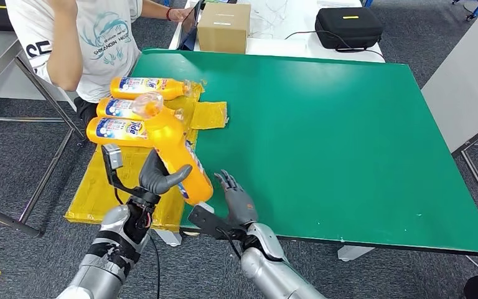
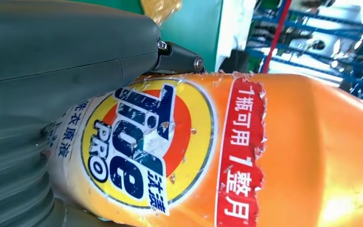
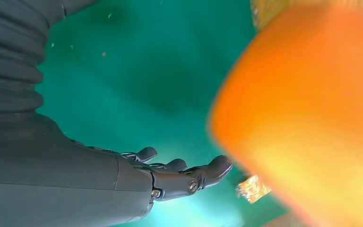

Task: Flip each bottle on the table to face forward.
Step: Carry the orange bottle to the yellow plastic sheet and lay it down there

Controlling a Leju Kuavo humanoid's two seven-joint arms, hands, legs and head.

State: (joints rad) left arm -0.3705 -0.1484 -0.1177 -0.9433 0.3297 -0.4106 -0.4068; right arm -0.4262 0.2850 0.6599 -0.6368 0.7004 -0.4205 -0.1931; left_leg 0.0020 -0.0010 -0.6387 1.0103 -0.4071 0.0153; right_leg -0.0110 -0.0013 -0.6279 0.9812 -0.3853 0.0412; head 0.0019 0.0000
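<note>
My left hand [image 1: 157, 176] grips an orange detergent bottle [image 1: 175, 151] and holds it tilted above the table's near left corner, its clear cap pointing up and away. In the left wrist view the bottle's label [image 2: 146, 146] faces the camera beside my thumb [image 2: 66, 52]. My right hand [image 1: 238, 198] hovers open just right of the bottle's base, fingers apart over the green table [image 1: 323, 137]. In the right wrist view the fingers [image 3: 189, 172] spread near the blurred orange bottle [image 3: 302, 113]. Three more orange bottles [image 1: 146, 88] [image 1: 124, 107] [image 1: 119, 130] lie on their sides at the left edge.
A yellow sheet [image 1: 207, 114] lies under and beside the lying bottles. A person in a white shirt [image 1: 93, 37] sits at the far left corner. A cardboard box [image 1: 224, 26] and a black case [image 1: 348, 26] stand behind the table.
</note>
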